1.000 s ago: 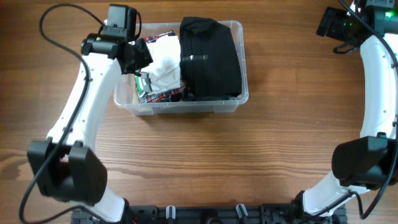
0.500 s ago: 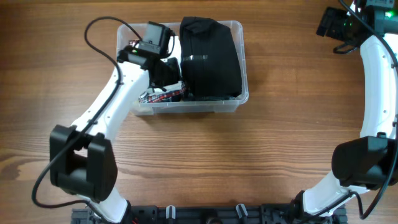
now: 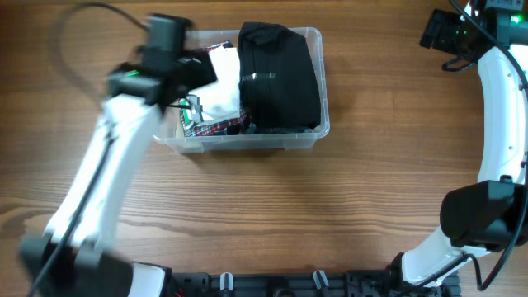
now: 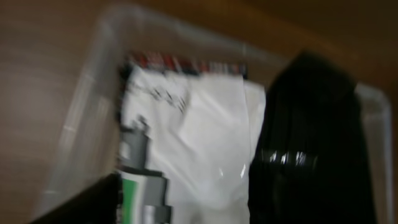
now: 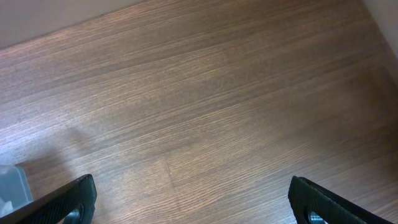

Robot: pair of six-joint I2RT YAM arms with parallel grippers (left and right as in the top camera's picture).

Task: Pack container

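Brown wood-grain desk [image 3: 330, 214], bare over most of its surface.

White left arm [image 3: 99, 181]: reaches from the near edge up toward the far left; heavily blurred in the overhead view. Its dark wrist end hangs over the left end of the container.

White right arm [image 3: 503, 124]: curves up the right side, with its wrist at the far right corner, well apart from the container.

Container [image 3: 318, 124]: clear plastic, rounded corners, rimmed edge. Sits on the desk left of centre, toward the far edge, long side across. In the left wrist view its rim [image 4: 81, 118] shows as a pale, smeared outline.

Contents:
- black garment [image 3: 279, 78], folded, fills the right half and rises a little above the rim; a pale glossy strip crosses it. Also seen in the left wrist view [image 4: 311, 155].
- white garment [image 3: 219, 91] in the left half, touching the black one [image 4: 205, 143].
- plaid cloth [image 3: 214, 128], red and dark check, shows under the white garment at the near and far edges [image 4: 180, 64].

Left fingers [image 3: 196, 70]: above the left half of the container; too blurred to tell whether they are spread or closed, or touching anything.

Right fingers [image 5: 65, 202]: spread wide, with nothing between them, only desk below.
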